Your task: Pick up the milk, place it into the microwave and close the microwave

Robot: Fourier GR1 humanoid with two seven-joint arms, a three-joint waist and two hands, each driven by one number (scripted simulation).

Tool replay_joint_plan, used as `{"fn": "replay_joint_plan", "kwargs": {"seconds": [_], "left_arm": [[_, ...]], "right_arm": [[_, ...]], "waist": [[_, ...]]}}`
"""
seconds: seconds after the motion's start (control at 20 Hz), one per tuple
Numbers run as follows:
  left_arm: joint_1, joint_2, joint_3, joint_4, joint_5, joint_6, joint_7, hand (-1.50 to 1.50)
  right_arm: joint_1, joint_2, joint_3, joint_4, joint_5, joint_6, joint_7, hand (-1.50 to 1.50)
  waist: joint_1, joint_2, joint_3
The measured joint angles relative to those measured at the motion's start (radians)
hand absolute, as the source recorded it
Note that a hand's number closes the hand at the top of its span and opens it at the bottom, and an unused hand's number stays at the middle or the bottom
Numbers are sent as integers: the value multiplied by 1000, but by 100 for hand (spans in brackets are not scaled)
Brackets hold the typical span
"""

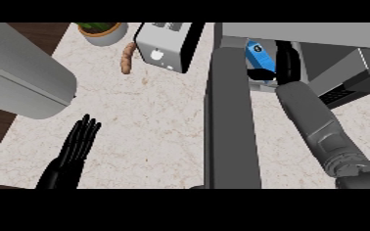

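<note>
A pale marble counter (159,122) fills the view, with a toaster (168,46), a potted plant (103,32) and a brownish sweet potato (128,57) along its far side. At the right stands the microwave (325,54) with its door (231,122) swung wide toward the viewer, leaving the cavity free for loading. The blue milk (256,55) carton sits tilted just inside that opening, and the right hand (286,64) reaches in beside it; whether its fingers are curled on the carton I cannot tell. The left hand (76,149) rests at the lower left, fingers straight and together. Judging by this, placement is nearly done and only the door is left to close.
</note>
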Motion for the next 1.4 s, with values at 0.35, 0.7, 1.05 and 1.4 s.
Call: {"fn": "replay_joint_plan", "kwargs": {"seconds": [0.35, 0.7, 1.05, 1.4], "left_arm": [[-9, -10, -15, 8, -4, -11, -5, -150], [12, -29, -51, -19, -38, 3, -7, -150], [-13, -56, -77, -8, -61, 14, 14, -150], [-43, -73, -82, -6, -77, 26, 43, -150]], "right_arm": [[61, 18, -74, -28, -74, 93, -110, -150], [158, 36, -142, -39, -142, 183, -222, -150], [241, 48, -173, -42, -178, 306, -314, -150], [347, 65, -179, -54, -201, 458, -393, -150]], "waist": [[-20, -8, -1], [-42, -20, -1], [-63, -29, -2], [-81, -38, -4]]}}
